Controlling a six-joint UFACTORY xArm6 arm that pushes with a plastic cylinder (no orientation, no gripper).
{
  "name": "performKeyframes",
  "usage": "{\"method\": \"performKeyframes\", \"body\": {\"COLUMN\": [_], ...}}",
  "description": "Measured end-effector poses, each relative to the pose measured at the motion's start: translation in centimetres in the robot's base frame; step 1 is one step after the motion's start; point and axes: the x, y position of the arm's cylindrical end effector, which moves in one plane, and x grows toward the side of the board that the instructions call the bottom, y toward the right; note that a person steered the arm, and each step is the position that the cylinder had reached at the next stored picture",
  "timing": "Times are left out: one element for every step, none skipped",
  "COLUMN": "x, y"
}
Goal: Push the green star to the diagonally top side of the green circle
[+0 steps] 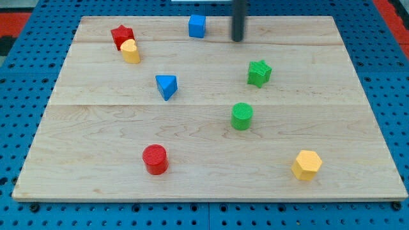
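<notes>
Green star (259,73) sits on the wooden bench (96,128), right of centre, just above and slightly right of the green circle (242,116); not touching. My tip (238,39) is above-left of the star, apart from it, right of the blue cube (197,26). No pincer on this rig, so no state to record. No legible writing seen.

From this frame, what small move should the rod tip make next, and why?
Probably little or none: the green star already sits diagonally up and to the view's right of the green circle, apart from it. My tip is above and left of the star, not touching. At most, I'd ease toward the star's left side for a slight rightward nudge.
</notes>
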Motion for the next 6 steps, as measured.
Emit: {"method": "performKeyframes", "body": {"x": [7.3, 8.4, 8.5, 10.7, 15.3, 12.0], "y": [6.4, -2.6, -6.8, -1.1, -5.7, -11.9]}}
